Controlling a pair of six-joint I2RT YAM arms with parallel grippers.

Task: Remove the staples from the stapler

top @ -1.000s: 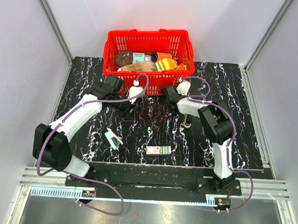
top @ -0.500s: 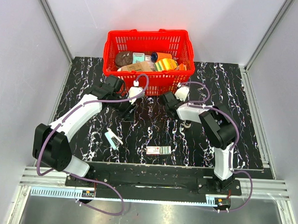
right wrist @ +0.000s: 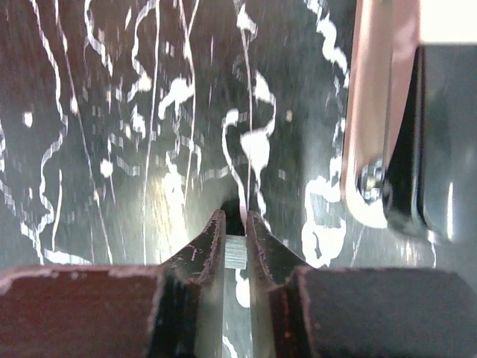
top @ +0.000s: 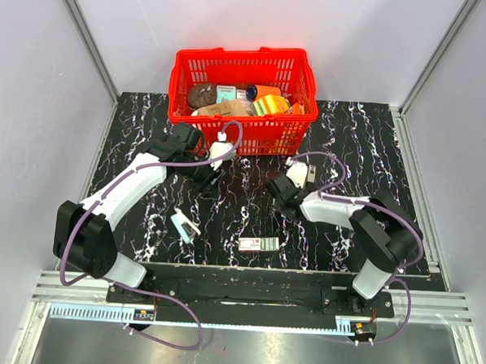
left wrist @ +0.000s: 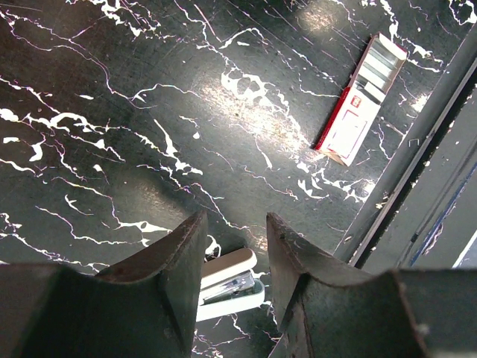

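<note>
Near edge of the counter (top: 350,155): a white-and-red carton (top: 258,244) lay flat. To its left lay the stapler (top: 184,225), pale teal and white, held by neither arm.

Middle ground: the left gripper (top: 209,183) hung above the counter, just beyond the stapler and slightly to its right. Its fingers were partly spread with nothing between them. In its wrist view the stapler (left wrist: 227,280) showed through the gap of the gripper (left wrist: 235,220), below and clear of both fingers, and the carton (left wrist: 361,101) lay open farther off.

The right gripper (top: 277,192) sat low, well apart from the stapler. Its fingers (right wrist: 212,246) were pressed nearly together, pinching a small pale ridged piece (right wrist: 235,253).

Far side: a red basket (top: 261,138) of assorted goods.
</note>
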